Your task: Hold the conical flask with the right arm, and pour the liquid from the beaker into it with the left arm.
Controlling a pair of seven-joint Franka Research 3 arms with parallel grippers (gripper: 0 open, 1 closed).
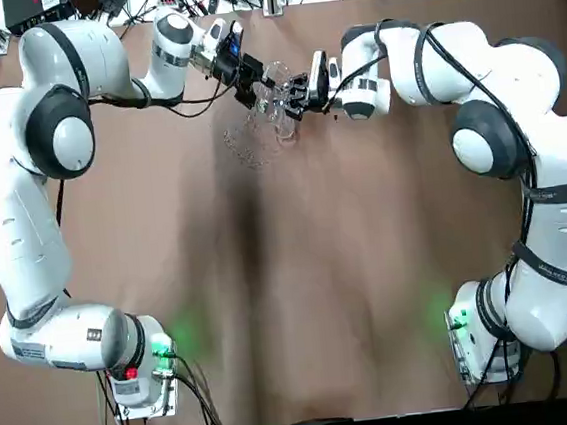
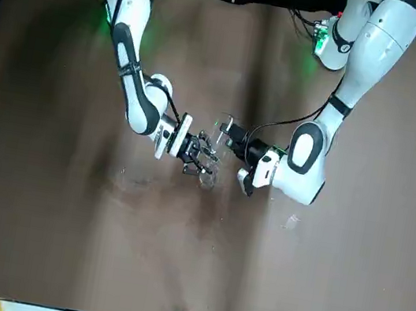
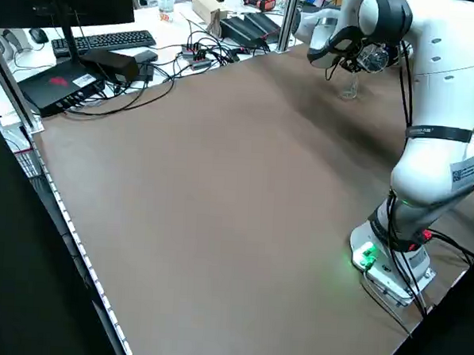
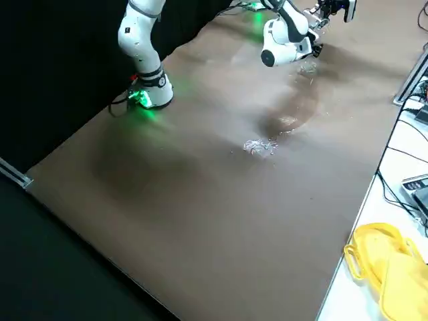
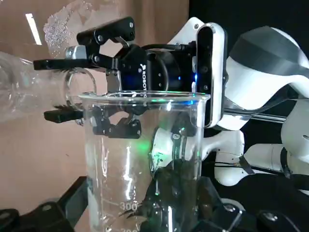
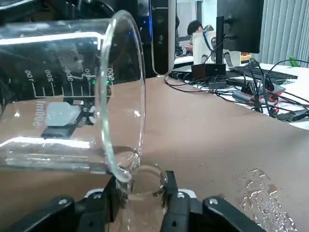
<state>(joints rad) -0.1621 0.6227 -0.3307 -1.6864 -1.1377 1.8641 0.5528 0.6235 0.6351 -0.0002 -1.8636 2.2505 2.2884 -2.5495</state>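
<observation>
The conical flask (image 6: 143, 193) is held upright above the brown table, and my right gripper (image 6: 140, 191) is shut on its neck. From above, the flask (image 1: 284, 124) shows as a faint outline by the right gripper (image 1: 298, 99). My left gripper (image 1: 251, 80) is shut on the beaker (image 1: 273, 81), tipped far over toward the flask. The beaker (image 6: 63, 92) lies almost on its side, its lip just over the flask's mouth. In the left wrist view the beaker (image 5: 145, 159) fills the middle, with the flask (image 5: 29, 92) beyond it. Whether liquid is running I cannot tell.
Spilled clear drops (image 1: 247, 146) glint on the table just in front of the flask, the spill (image 6: 263, 193) also lying beside it. Cables, a keyboard (image 3: 109, 39) and monitors sit past the far edge. A yellow object (image 4: 384, 267) lies off the table's corner.
</observation>
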